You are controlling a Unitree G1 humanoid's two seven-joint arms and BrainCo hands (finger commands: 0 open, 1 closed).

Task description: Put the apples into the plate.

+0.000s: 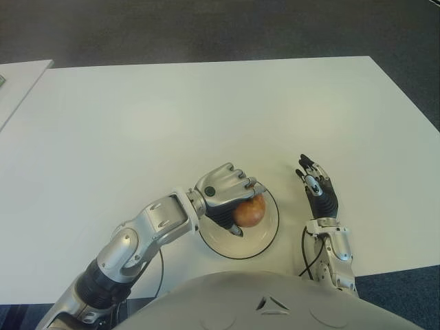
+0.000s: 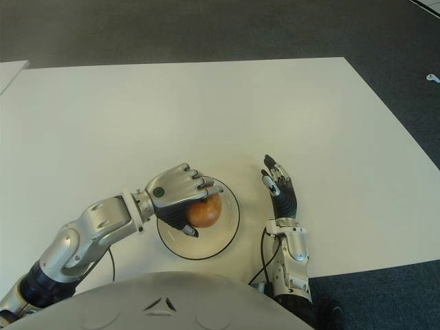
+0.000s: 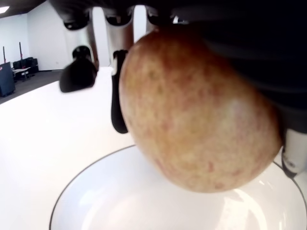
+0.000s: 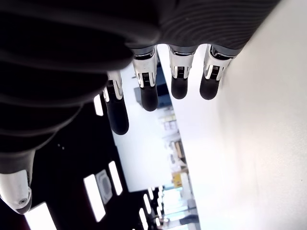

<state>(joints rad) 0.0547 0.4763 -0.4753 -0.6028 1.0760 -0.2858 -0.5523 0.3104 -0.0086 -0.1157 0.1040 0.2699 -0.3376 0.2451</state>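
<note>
A reddish-yellow apple (image 1: 249, 212) is held over the white black-rimmed plate (image 1: 265, 242) near the table's front edge. My left hand (image 1: 227, 192) is curled over the apple from above, fingers wrapped around it. In the left wrist view the apple (image 3: 196, 120) hangs just above the plate's bowl (image 3: 120, 201), with fingertips (image 3: 117, 96) behind it. My right hand (image 1: 317, 187) shows to the right of the plate, fingers straight and holding nothing. Its wrist view shows extended fingers (image 4: 148, 91) with nothing between them.
The white table (image 1: 206, 117) stretches wide beyond the plate. A second white table's corner (image 1: 17, 79) shows at the far left. Dark carpet lies beyond the far and right edges.
</note>
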